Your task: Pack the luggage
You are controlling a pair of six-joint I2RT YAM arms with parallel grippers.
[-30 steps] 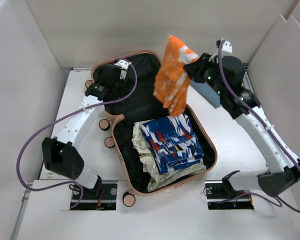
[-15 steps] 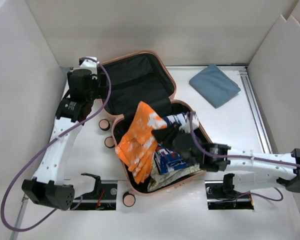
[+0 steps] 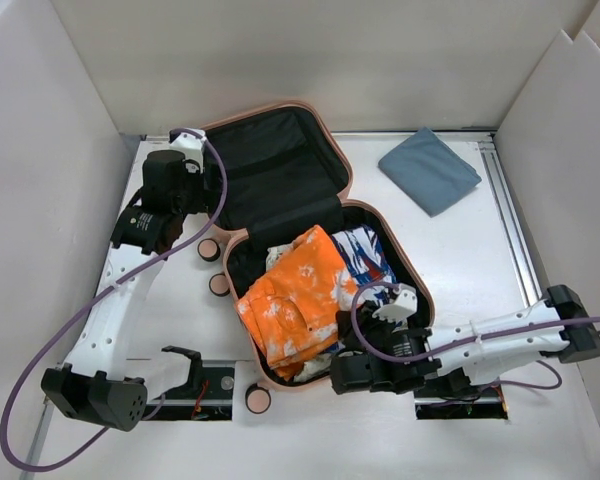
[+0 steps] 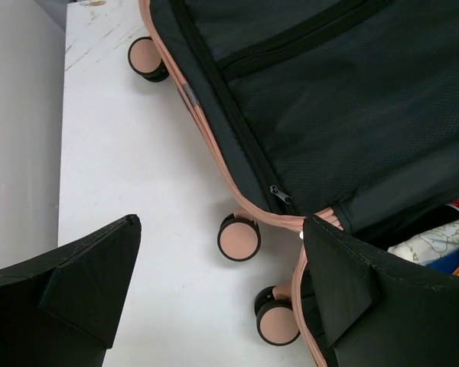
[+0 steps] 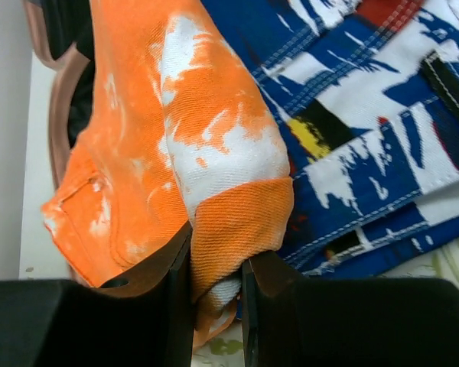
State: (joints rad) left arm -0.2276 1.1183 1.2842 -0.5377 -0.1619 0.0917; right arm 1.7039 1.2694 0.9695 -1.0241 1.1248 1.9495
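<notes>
The pale pink luggage (image 3: pixel 270 175) lies open, its black-lined lid at the back and its base toward me. In the base an orange-and-white garment (image 3: pixel 295 300) lies over a blue patterned garment (image 3: pixel 368 250) and a pale printed one. My right gripper (image 3: pixel 340 368) is at the base's near edge, shut on a fold of the orange garment (image 5: pixel 229 229); the blue garment (image 5: pixel 367 130) lies beside it. My left gripper (image 3: pixel 194 190) hangs open and empty over the table left of the lid. The left wrist view shows the lining (image 4: pixel 329 99) and three pink wheels (image 4: pixel 239 238).
A folded blue-grey cloth (image 3: pixel 430 170) lies on the table at the back right. White walls close in the table on the left, back and right. One more pink wheel (image 3: pixel 258 400) sticks out at the suitcase's near corner.
My right gripper brought the orange garment down from above the lid into the base and pulled back to the near edge. The left gripper moved off the lid to the left.
</notes>
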